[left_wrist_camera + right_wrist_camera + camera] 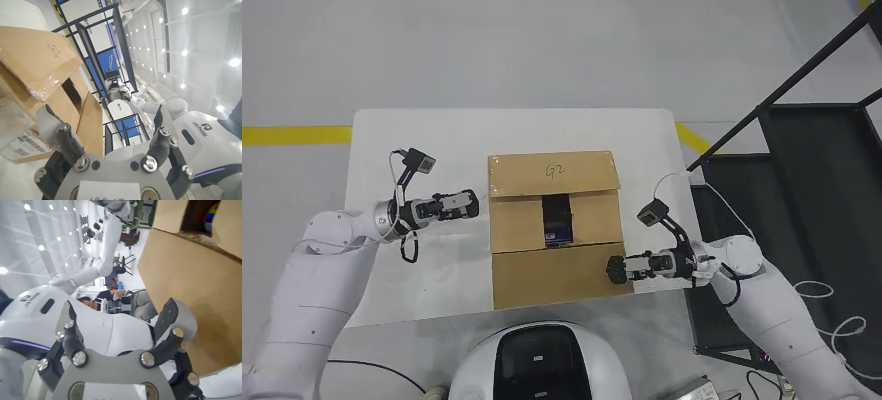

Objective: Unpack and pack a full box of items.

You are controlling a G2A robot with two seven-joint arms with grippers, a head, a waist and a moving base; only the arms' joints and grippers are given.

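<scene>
Bracketing the box (592,215) centred on the table (412,140), ready for opening.
Holding left gripper (471,204) wide open, empty, beside the box's side; moving right gripper (615,270) fast, likewise spread and empty, at the near flap (542,280) corner.

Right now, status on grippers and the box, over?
Left gripper open, empty, beside box. Right gripper open, at near flap corner. Flaps part-open, dark item showing inside. Nothing blocking.

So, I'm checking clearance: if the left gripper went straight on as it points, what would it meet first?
Probably the open brown cardboard box, its side facing the left gripper; relative height is unclear.
</scene>
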